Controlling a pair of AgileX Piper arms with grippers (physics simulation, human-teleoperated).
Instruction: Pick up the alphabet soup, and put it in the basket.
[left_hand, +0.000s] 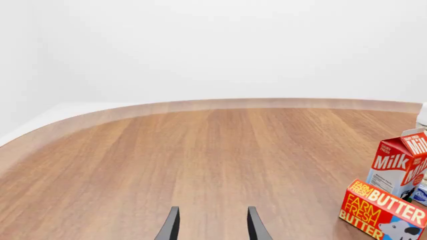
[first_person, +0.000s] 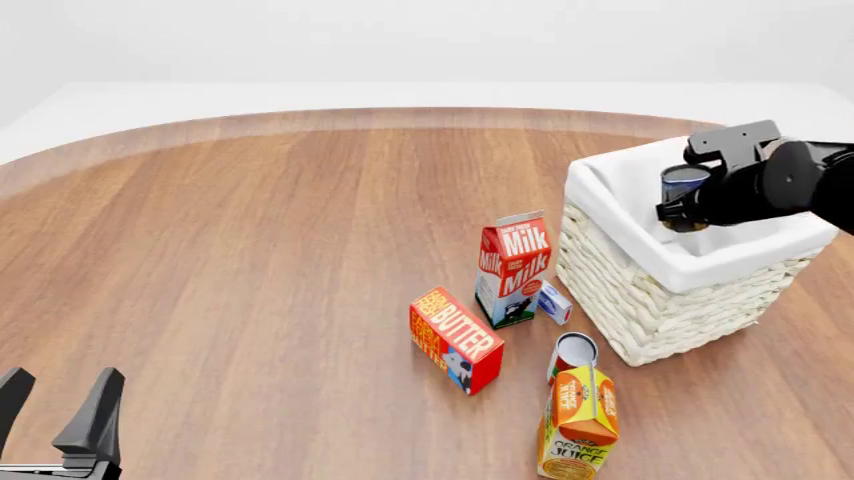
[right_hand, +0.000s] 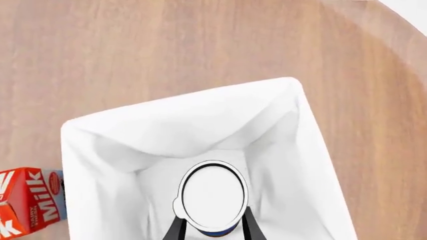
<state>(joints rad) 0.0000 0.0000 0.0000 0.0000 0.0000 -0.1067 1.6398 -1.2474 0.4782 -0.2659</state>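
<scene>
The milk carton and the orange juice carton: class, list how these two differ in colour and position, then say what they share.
The milk carton is red and white; the orange juice carton is orange and yellow. The milk carton stands close to the basket, with the butter box in front of it; the orange juice carton stands nearer the camera, right beside a red-and-white can. Both are upright cartons with gabled tops on the wooden table.

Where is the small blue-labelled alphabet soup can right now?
The small blue-labelled alphabet soup can is held in the right gripper above the open white-lined wicker basket, at the front view's right, beyond the milk carton.
</scene>
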